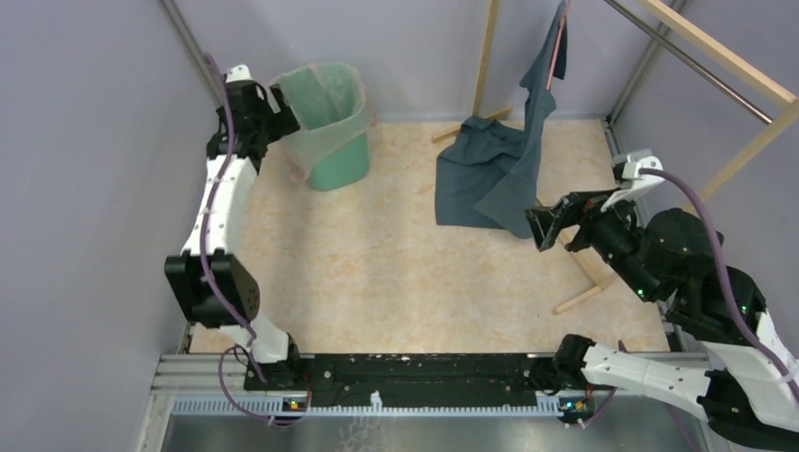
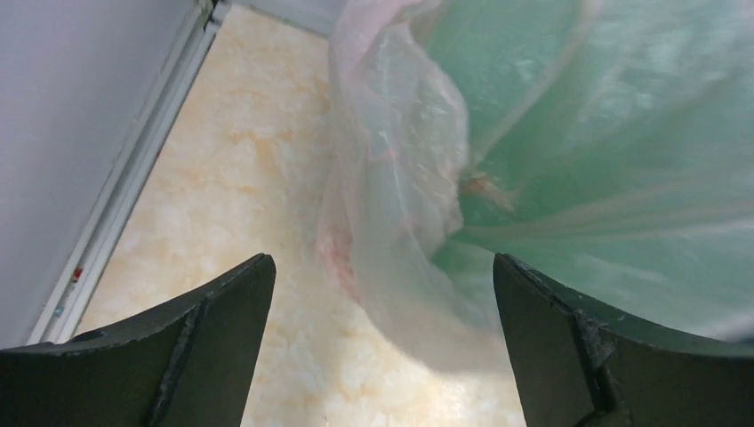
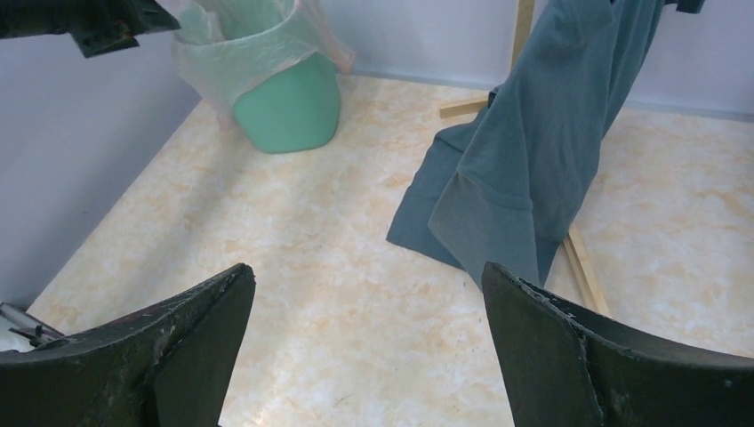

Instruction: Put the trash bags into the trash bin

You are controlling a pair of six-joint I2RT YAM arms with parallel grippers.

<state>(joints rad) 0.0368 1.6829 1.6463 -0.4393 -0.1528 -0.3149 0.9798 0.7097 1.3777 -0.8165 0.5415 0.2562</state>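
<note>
We cannot see the floor of the mint-green squarish plastic bin (image 1: 341, 169), upper left on the counter (image 1: 377, 273); the wrinkly pale-pink translucent film bag (image 1: 303, 151) lines it, spilling over its rim. The left claw (image 2: 382, 267) beside it gapes wide, empty; the right claw (image 3: 366, 271) likewise.

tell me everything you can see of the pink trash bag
The trash bag is thin, translucent pale-pink plastic film, wrinkly and glossy. It lines the mint-green trash bin, with its mouth folded out over the rim. A loose crumpled flap hangs down the bin's left outer wall toward the tabletop. The bin's green shows through the film. The left claw is open beside that flap and is not clamped on it.
</note>
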